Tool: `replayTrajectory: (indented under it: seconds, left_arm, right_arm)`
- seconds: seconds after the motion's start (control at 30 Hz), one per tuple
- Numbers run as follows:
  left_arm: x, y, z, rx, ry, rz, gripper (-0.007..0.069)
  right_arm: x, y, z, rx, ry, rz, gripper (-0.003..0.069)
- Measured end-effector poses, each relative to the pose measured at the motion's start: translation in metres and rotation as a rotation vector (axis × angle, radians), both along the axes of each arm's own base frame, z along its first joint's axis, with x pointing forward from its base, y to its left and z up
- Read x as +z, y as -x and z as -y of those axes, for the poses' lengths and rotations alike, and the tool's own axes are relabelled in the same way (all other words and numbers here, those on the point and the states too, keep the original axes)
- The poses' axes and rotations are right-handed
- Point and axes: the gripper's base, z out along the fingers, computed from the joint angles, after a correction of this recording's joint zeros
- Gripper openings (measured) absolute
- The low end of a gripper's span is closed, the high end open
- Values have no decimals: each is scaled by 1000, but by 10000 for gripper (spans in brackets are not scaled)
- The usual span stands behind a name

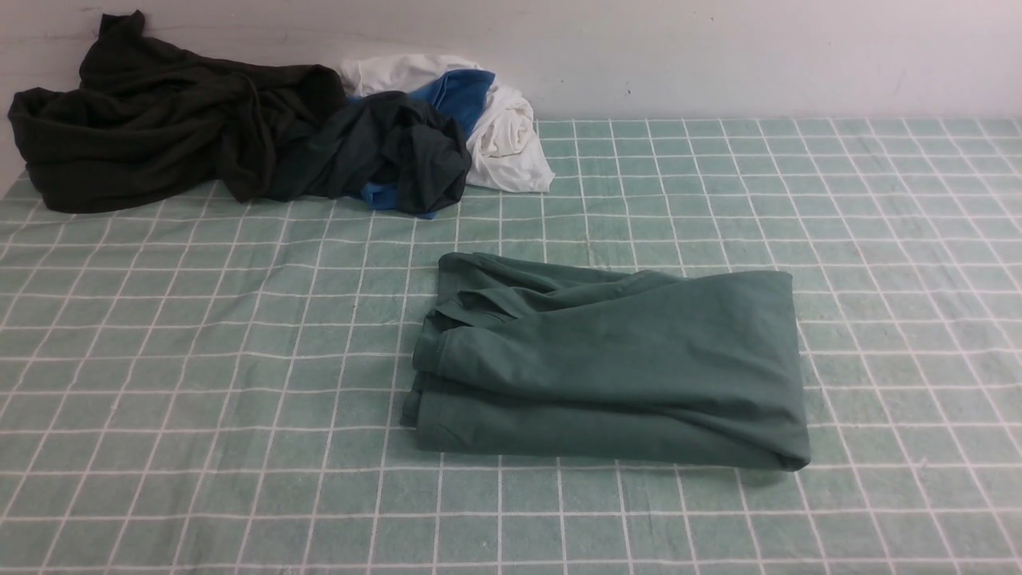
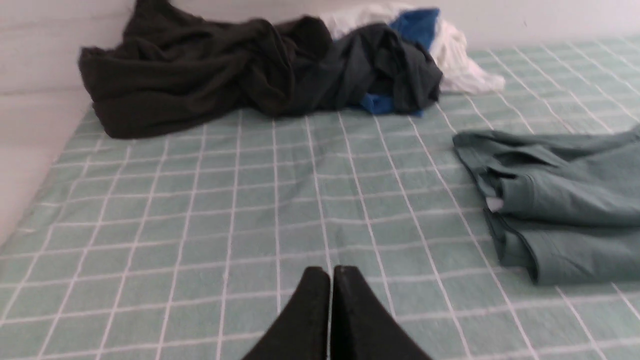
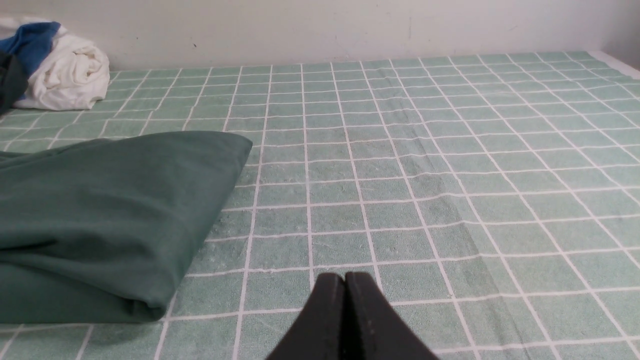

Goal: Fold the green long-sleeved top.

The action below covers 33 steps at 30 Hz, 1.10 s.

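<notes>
The green long-sleeved top [image 1: 615,359] lies folded into a thick rectangle in the middle of the checked cloth, its layered edges and a cuff on the left side. It also shows in the left wrist view [image 2: 565,210] and the right wrist view [image 3: 105,215]. Neither arm shows in the front view. My left gripper [image 2: 330,272] is shut and empty, above bare cloth, apart from the top's left side. My right gripper [image 3: 345,277] is shut and empty, above bare cloth beside the top's right fold.
A very dark green-black garment [image 1: 160,120] lies heaped at the back left by the wall. A dark, blue and white pile [image 1: 447,128] lies next to it. The green checked cloth [image 1: 200,359] covers the table. The white wall [image 1: 718,48] runs along the back.
</notes>
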Motion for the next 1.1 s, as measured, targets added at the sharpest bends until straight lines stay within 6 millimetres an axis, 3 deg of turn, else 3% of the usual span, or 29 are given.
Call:
replayTrajectory:
  seconds: [0.07, 0.27, 1.1]
  left_arm:
    - [-17, -8, 0, 44, 25, 55, -3]
    - [-70, -19, -3, 113, 37, -26, -3]
    - [-75, -18, -2, 99, 5, -65, -3]
  right_arm:
    - [0, 0, 0, 0, 0, 0, -14]
    - [0, 0, 0, 0, 0, -2, -14]
    - [0, 0, 0, 0, 0, -3, -14]
